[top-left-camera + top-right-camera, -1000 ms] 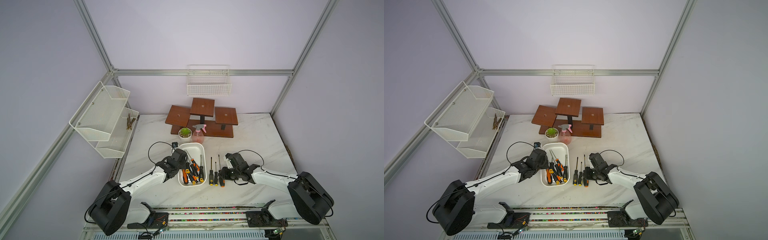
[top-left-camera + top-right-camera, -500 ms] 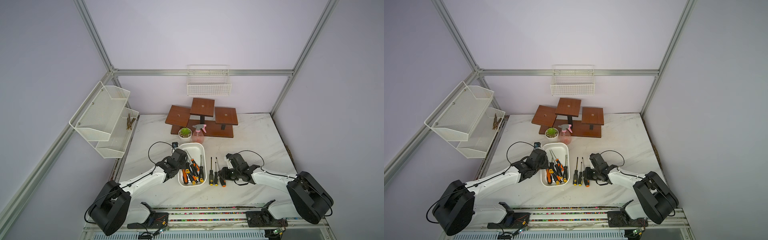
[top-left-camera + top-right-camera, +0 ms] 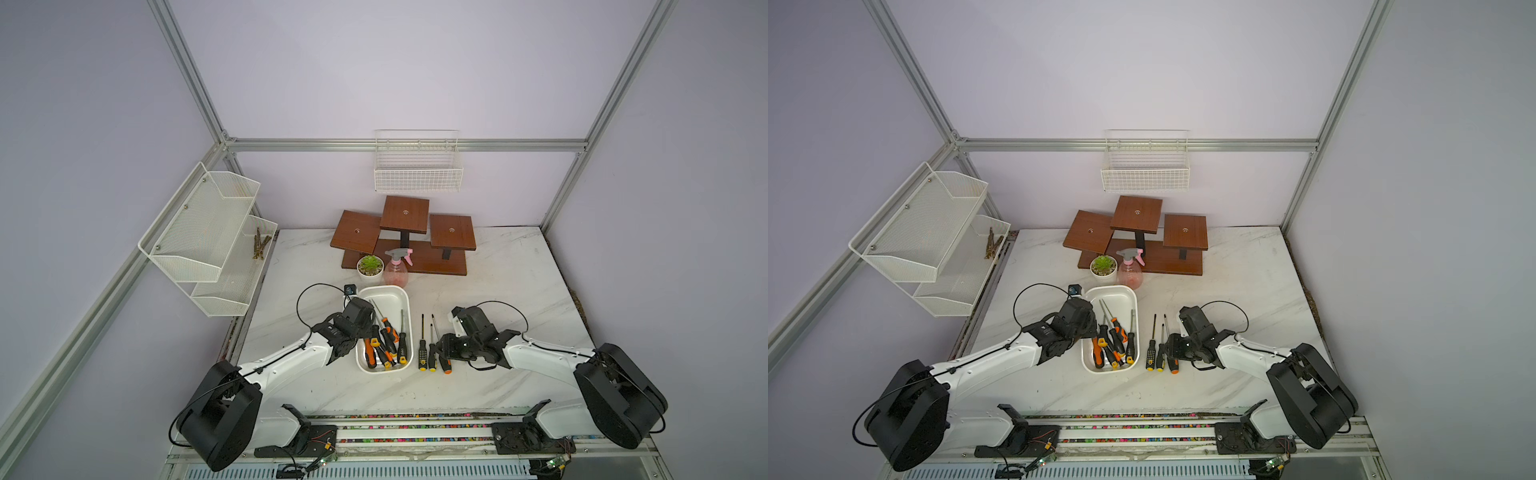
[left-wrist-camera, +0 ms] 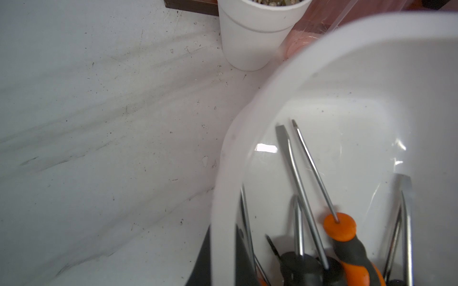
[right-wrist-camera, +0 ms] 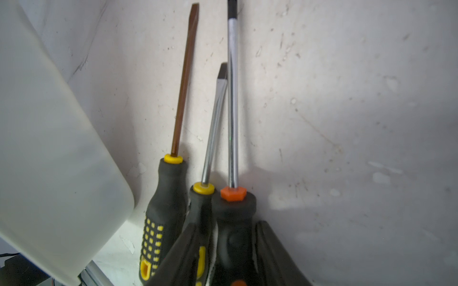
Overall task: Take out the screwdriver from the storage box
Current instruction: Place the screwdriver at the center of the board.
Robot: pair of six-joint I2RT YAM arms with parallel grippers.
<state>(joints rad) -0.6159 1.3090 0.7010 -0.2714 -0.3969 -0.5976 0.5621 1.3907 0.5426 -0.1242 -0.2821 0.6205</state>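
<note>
The white storage box [image 3: 384,288] [image 3: 1112,287] sits mid-table with several orange-and-black screwdrivers [image 3: 386,337] [image 4: 347,242] inside. My left gripper [image 3: 360,332] [image 4: 223,267] is shut on the box's left wall [image 4: 223,198], one finger inside and one outside. Right of the box, three screwdrivers lie side by side on the marble. Two have yellow collars [image 5: 163,210] [image 5: 202,198]; one has an orange collar [image 3: 446,365] [image 5: 233,210]. My right gripper [image 3: 446,353] [image 5: 228,227] straddles the orange-collared handle. Its jaws are open, with thin gaps showing beside the handle.
Just behind the box stand a small potted plant [image 3: 370,266] and a pink spray bottle [image 3: 397,270], with a wooden tiered stand [image 3: 405,241] beyond. White mesh baskets [image 3: 208,232] hang at the left and a wire basket [image 3: 417,166] hangs on the back wall.
My right gripper's jaws have widened around the orange-collared screwdriver, which lies on the table beside the other two. The left arm and the box have not moved.
</note>
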